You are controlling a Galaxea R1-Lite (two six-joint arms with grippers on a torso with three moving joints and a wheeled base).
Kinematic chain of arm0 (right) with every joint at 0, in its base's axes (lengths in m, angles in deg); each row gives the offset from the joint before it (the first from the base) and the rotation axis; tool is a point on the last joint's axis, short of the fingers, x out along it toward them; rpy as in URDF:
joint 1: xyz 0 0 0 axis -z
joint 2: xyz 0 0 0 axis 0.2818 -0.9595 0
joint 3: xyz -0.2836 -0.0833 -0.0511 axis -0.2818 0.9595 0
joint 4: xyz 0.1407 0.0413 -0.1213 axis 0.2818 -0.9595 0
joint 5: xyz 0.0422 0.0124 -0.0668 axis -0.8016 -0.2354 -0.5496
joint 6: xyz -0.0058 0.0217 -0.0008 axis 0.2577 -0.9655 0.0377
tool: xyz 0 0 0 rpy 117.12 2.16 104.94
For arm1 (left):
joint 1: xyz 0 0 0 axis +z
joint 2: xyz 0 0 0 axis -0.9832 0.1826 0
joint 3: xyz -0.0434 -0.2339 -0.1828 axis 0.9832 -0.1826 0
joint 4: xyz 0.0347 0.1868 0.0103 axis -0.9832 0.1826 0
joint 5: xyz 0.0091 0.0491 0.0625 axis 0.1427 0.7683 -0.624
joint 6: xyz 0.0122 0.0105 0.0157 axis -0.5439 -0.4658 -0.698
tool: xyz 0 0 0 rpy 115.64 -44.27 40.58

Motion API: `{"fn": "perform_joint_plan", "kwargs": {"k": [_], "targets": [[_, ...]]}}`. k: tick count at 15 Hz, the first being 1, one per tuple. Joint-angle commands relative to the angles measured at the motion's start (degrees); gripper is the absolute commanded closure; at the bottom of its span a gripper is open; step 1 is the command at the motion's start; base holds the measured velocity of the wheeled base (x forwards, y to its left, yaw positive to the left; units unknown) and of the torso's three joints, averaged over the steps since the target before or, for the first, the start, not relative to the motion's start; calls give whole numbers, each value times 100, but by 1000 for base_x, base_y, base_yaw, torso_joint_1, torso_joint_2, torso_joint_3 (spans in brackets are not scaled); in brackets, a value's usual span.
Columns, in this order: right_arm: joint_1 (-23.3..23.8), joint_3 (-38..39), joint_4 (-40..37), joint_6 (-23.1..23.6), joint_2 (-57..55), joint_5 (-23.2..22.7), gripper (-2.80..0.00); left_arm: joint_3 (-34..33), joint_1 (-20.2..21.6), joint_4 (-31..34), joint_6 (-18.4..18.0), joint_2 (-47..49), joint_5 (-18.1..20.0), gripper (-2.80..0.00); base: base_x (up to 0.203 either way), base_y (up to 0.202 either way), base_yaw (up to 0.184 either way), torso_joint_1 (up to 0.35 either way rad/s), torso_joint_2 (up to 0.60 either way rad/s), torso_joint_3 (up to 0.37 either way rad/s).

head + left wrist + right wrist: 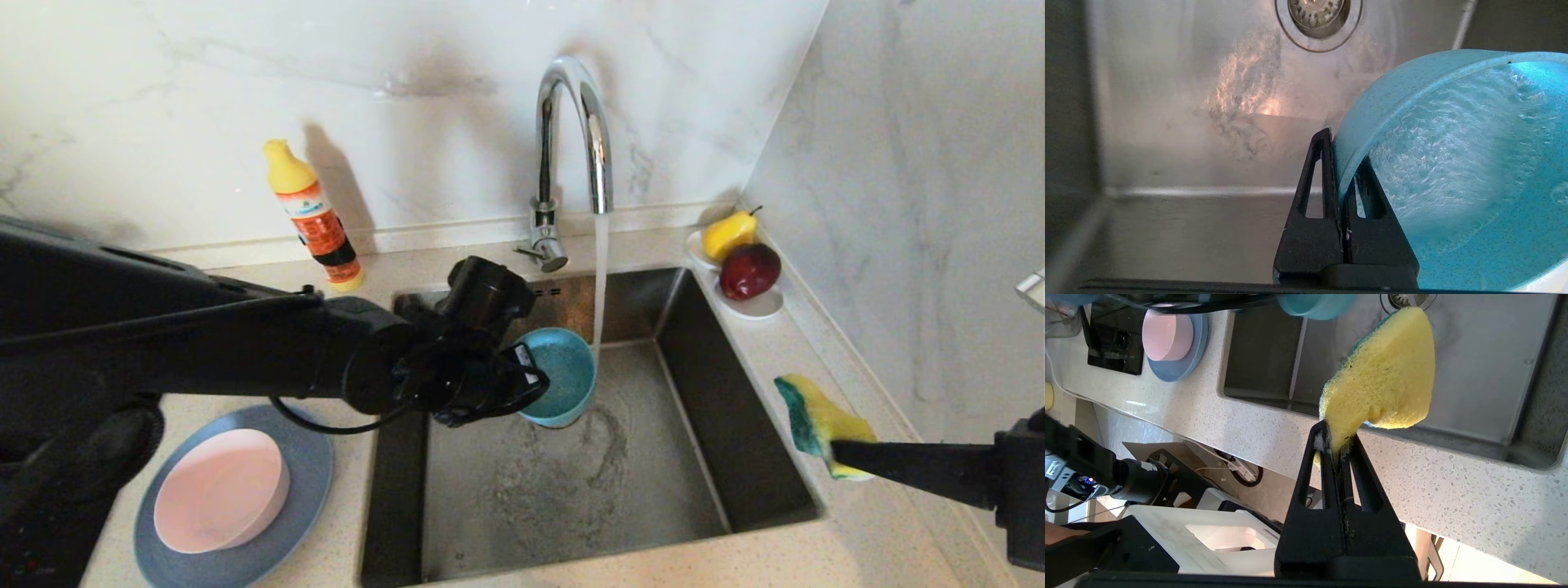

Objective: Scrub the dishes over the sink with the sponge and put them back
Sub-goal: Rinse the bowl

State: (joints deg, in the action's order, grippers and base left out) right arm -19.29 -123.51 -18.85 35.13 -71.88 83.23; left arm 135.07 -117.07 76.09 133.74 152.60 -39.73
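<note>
My left gripper [522, 359] [1341, 155] is shut on the rim of the teal bowl [562, 374] [1474, 171], holding it tilted over the steel sink [702, 408], just left of the running water. Water rushes over the bowl's inside in the left wrist view. To the right, over the counter beside the sink, my right gripper [833, 453] [1337, 437] is shut on the yellow sponge [816, 418] [1384, 375] with its green side. The pink bowl [220, 488] [1167, 335] sits on the grey-blue plate [310, 465] [1202, 330] on the counter at left.
The chrome faucet [571, 139] runs a stream [602, 278] into the sink. An orange bottle [314, 216] stands by the back wall. A white dish [759, 304] with a pear [728, 234] and an apple [749, 271] sits in the right corner. The drain strainer [1316, 14] lies below the bowl.
</note>
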Motion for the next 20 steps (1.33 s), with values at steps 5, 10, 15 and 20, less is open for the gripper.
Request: {"fn": "perform_joint_plan", "kwargs": {"k": [5,10,15,20], "targets": [[-11,49,-7,-13,-6,-13,0,-2330,154,-2612,-1759,-1691,-997,0,0,0,0,0,0,0],[-11,128,18,-22,11,-13,0,-3686,261,-5099,-2637,-2451,-798,0,0,0,0,0,0,0],[-11,119,26,-13,-50,-13,0,-4335,353,-6730,-3314,-2634,-681,0,0,0,0,0,0,0],[-11,128,26,-16,-77,-67,0,-4652,527,-7877,-3316,-2837,-21,0,0,0,0,0,0,0]]}}
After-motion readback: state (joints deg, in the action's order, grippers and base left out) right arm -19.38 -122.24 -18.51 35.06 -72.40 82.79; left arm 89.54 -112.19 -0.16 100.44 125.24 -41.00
